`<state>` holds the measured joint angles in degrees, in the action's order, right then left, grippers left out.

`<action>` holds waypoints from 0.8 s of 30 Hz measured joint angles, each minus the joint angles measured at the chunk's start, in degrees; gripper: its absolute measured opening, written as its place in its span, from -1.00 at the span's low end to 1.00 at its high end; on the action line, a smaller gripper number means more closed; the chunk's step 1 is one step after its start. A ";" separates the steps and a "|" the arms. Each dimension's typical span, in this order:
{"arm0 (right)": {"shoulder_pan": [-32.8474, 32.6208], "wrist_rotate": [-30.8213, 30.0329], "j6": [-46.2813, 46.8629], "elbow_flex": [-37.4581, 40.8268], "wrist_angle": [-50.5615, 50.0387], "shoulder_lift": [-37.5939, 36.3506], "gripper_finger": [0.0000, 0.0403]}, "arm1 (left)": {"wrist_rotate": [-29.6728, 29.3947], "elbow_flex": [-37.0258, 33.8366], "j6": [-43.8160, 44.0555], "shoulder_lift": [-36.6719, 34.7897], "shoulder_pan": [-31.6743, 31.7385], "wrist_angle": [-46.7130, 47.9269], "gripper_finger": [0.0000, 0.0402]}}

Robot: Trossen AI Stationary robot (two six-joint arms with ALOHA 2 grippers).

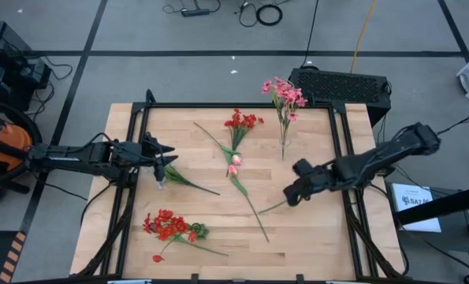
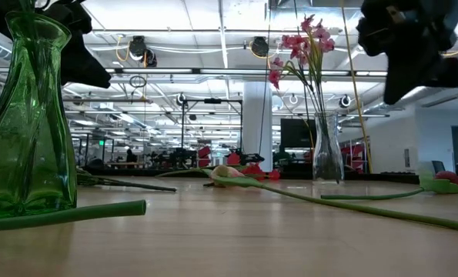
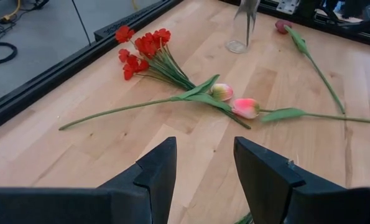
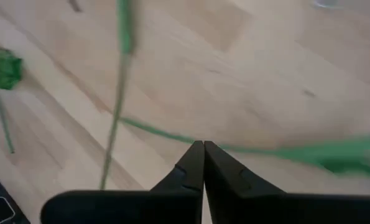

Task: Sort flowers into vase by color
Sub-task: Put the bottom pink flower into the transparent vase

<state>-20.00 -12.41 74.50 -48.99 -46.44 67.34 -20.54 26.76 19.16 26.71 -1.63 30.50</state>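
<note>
Flowers lie scattered across the table (image 1: 313,237): red clusters (image 1: 169,226) at seven o'clock, tulip stems (image 1: 234,164) at centre. The right gripper (image 1: 291,197), fingers pressed together and empty, hovers at four o'clock; the left gripper (image 1: 168,157), parted and empty, at nine, tulips between.

Pale wood table (image 1: 313,229); green glass vase (image 2: 28,115); red blossom clusters (image 1: 171,226); pink blooms (image 1: 284,93); pink tulip buds (image 3: 234,102); green stalks throughout.
</note>
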 joint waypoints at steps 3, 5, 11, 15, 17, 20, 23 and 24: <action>-0.42 -0.99 -3.57 0.00 7.04 4.33 -1.00 | -0.03 0.00 0.04 -0.01 -0.01 0.00 -0.16; -0.38 -0.95 -4.65 -0.15 10.70 7.10 -1.00 | -0.02 0.00 0.06 0.01 -0.02 0.02 -0.16; -0.37 -1.68 -5.10 -9.67 8.41 17.81 -1.00 | -0.01 0.00 0.06 0.00 0.00 0.00 -0.16; -0.16 -4.98 -7.59 -20.71 4.33 26.03 -1.00 | 0.00 0.00 0.02 -0.01 0.00 0.00 -0.16; 0.61 -6.28 -8.34 -25.86 2.47 30.10 -1.00 | 0.00 0.00 0.02 0.01 -0.02 0.00 -0.16; 2.07 -4.57 -12.21 -31.63 1.52 35.24 -1.00 | 0.03 0.00 -0.01 0.00 -0.01 0.02 -0.16; 3.08 -2.68 -17.80 -35.82 3.82 39.09 -1.00 | 0.03 0.00 -0.02 -0.01 -0.02 0.02 -0.16; 3.32 -2.86 -18.63 -36.58 5.31 40.12 -0.99 | 0.04 0.00 -0.03 -0.01 0.00 0.03 -0.16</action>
<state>-16.68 -15.27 55.86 -85.57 -41.13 107.46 -20.50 26.76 19.13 26.70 -1.63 30.54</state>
